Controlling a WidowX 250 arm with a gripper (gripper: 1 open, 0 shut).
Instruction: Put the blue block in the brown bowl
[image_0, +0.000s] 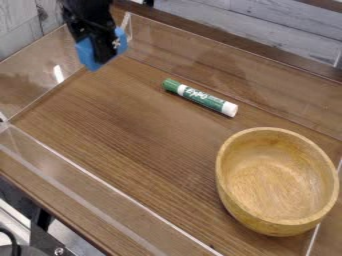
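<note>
The dark wood-grain bench (147, 130) filled most of the view, with clear low walls (80, 170) running along its edges and a pale plank surface beyond its far side. The brown bowl (277, 180), round, light tan and thick-rimmed, was the largest thing on it and sat at about four o'clock from the middle of the bench, upright, its inside showing only grain. The black end effector (94, 45) hung at about eleven o'clock, near the far left corner, pointing steeply downward, its jaws closed on the blue block (96, 50); the block showed as a bright blue shape between and below the dark fingers, lifted clear of the wood and well apart from the bowl, which lay across the bench toward five o'clock from it. A green-and-white marker (201, 97) lay flat on the bench at about one o'clock from the middle, slanted, its green end toward ten o'clock and its white end toward four o'clock, between the end effector and the bowl but touching neither. A label with print ran along the marker's barrel, and the letters read "Expo". No other writing could be made out.
</note>
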